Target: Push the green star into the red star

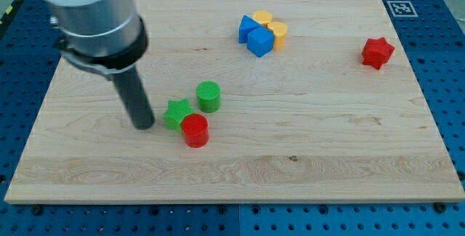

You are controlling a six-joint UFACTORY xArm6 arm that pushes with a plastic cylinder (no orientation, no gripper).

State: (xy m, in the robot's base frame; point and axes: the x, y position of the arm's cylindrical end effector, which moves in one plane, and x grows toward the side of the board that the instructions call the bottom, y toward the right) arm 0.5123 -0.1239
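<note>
Our tip point(144, 125) has no jaws; it is just a bare rod. The green star point(176, 113) sits just beside it at three o'clock, touching a red cylinder point(195, 131). The red star point(377, 52) waits far off at about two o'clock.

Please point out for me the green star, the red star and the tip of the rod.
green star point(175, 113), camera view, its top face.
red star point(377, 51), camera view, its top face.
my tip point(145, 125), camera view, the rod's lower end.
</note>
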